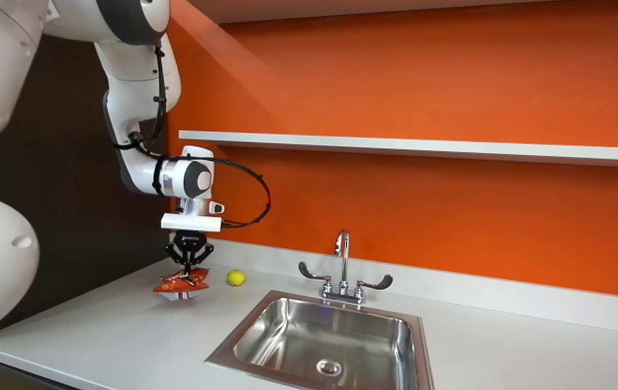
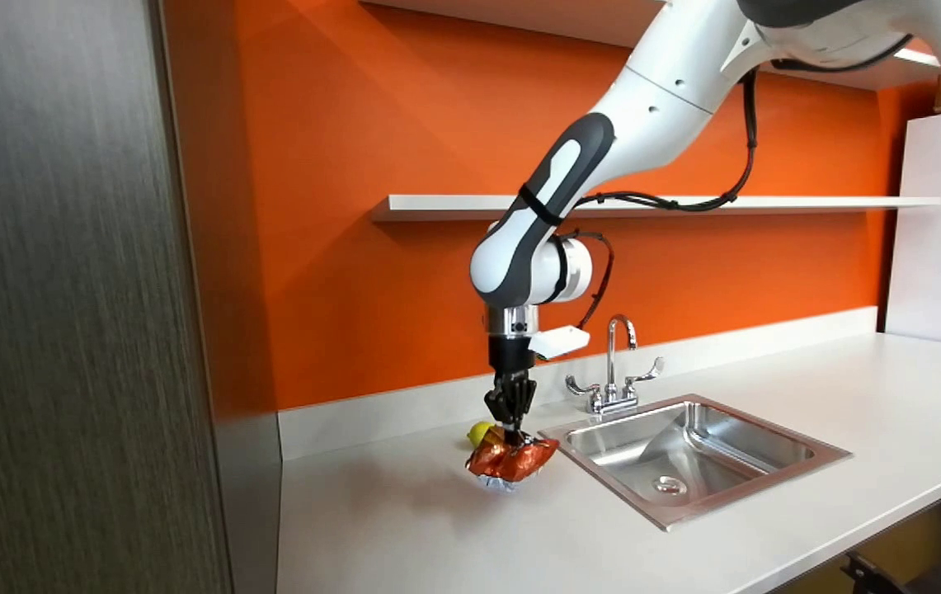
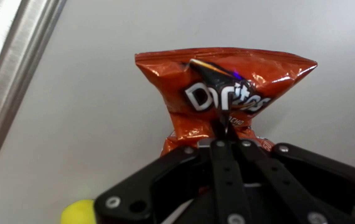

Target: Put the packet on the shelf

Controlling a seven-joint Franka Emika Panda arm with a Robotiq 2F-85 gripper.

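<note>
Packet (image 3: 211,93), red and shiny with Doritos on its front, was left of the sink (image 2: 672,513) in both exterior views. The gripper (image 1: 187,272) had its fingers (image 3: 217,132) pinching it near the middle, so it was scrunched there. I could not tell if its bottom touched the counter (image 1: 114,330). A little yellow-green ball (image 1: 235,278) sat on the same side of the sink. Higher up than the sink, a long shelf (image 1: 417,145) ran along the orange wall (image 1: 449,216).

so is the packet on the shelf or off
Off: the packet is pinched in the fingers, below the shelf in both exterior views.
</note>
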